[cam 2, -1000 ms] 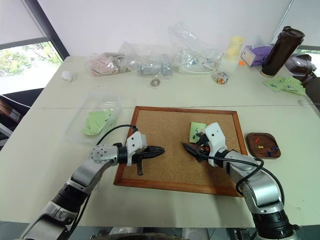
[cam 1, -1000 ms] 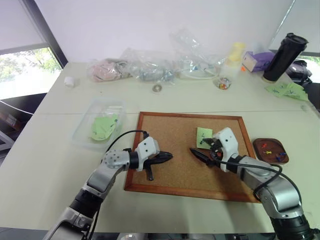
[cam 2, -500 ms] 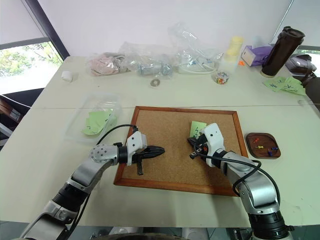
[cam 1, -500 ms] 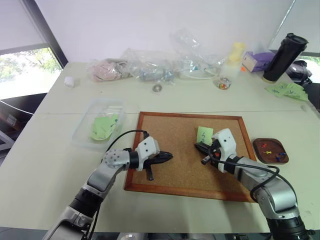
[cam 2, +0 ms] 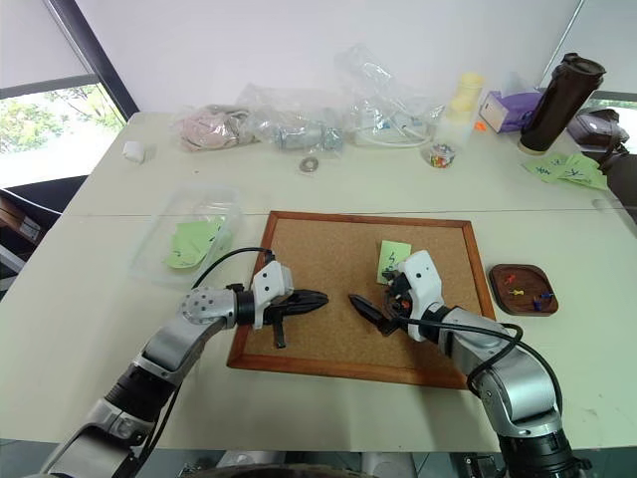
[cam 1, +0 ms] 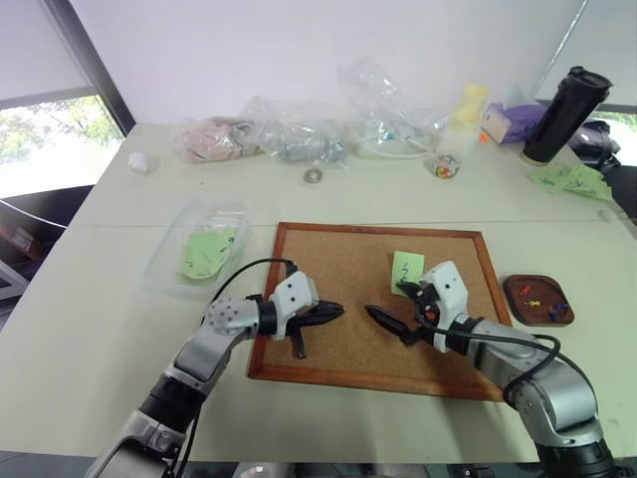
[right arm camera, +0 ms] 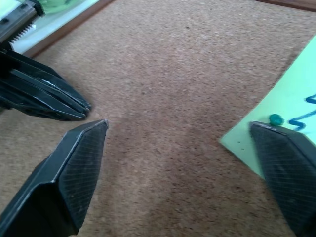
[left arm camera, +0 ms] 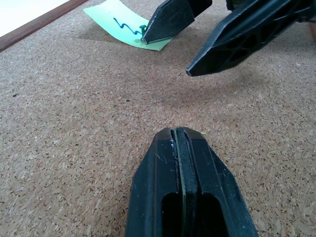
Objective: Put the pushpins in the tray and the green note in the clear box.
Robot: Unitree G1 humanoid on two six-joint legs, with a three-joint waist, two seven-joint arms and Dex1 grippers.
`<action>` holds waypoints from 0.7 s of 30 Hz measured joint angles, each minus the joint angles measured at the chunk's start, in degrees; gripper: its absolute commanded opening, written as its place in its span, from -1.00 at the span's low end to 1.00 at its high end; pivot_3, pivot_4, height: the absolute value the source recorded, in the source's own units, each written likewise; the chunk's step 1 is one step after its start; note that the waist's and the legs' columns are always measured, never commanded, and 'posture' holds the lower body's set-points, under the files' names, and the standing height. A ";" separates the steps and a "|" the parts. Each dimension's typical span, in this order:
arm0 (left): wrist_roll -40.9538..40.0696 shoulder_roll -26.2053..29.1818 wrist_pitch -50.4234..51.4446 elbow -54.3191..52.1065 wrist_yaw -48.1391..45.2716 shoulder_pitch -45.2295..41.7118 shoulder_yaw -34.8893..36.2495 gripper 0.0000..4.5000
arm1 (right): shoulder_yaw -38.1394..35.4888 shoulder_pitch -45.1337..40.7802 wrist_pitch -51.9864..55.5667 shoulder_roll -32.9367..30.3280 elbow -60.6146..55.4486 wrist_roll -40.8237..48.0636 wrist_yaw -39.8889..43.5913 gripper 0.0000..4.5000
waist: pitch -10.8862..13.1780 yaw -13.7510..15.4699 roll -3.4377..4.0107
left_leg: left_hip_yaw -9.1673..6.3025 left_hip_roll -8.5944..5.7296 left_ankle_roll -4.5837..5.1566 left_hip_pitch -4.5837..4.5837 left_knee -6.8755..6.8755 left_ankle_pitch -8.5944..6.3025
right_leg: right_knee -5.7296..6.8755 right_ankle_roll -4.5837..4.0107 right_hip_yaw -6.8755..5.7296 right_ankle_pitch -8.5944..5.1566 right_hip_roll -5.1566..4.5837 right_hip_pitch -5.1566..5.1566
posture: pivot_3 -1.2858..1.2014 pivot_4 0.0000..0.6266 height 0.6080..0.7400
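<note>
1. Head views: the green note (cam 1: 407, 269) lies pinned on the cork board (cam 1: 338, 269). The right gripper (cam 1: 396, 309) hovers just beside it, jaws wide apart. The left gripper (cam 1: 333, 311) hangs over the board's left part, jaws together and empty.
2. The tray (cam 1: 538, 300) with pushpins (cam 1: 534, 296) sits on the bench right of the board; the clear box (cam 1: 195, 247) sits left, holding green slips.
3. Left wrist view: pressed-together fingers (left arm camera: 182, 163) point at the note (left arm camera: 121, 22).
4. Right wrist view: a green pin (right arm camera: 276, 119) sits in the note, touching one finger (right arm camera: 289, 163).
</note>
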 measured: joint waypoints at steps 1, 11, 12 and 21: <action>0.00 0.00 0.00 0.02 -0.04 -0.03 -0.03 -1.00 | -0.01 -0.08 0.00 0.00 0.09 0.00 -0.07 0.99 | 0.00 0.00 0.00 | 0.00 0.00 0.00 0.00 0.00 0.00 | 0.00 0.00 0.00 0.00 0.00 0.00 | 0.03 -0.52 1.00; 0.00 0.01 0.00 0.13 0.02 -0.32 -0.27 -1.00 | -4.97 0.94 0.53 -1.60 0.54 1.21 -1.36 0.99 | 0.00 0.09 -0.02 | 0.00 -0.03 0.00 -0.01 0.01 0.00 | 0.00 0.00 0.00 0.00 -0.03 0.00 | 0.03 -0.52 1.00; -0.01 0.04 0.00 0.12 -0.08 -0.30 -0.26 -1.00 | -6.30 0.93 0.53 -2.16 0.95 0.81 -1.68 0.99 | 0.00 0.08 -0.02 | 0.00 -0.03 0.00 -0.01 0.01 0.00 | 0.00 0.00 0.00 0.00 -0.02 -0.01 | 0.03 -0.52 1.00; -0.01 0.12 -0.01 0.18 -0.48 -0.39 -0.27 -1.00 | -5.88 -0.76 0.26 -2.16 2.85 -0.34 -2.00 0.99 | 0.00 0.06 -0.01 | 0.00 0.01 -0.01 -0.02 -0.02 0.01 | 0.01 0.00 -0.01 0.00 0.01 -0.04 | 0.03 -0.52 1.00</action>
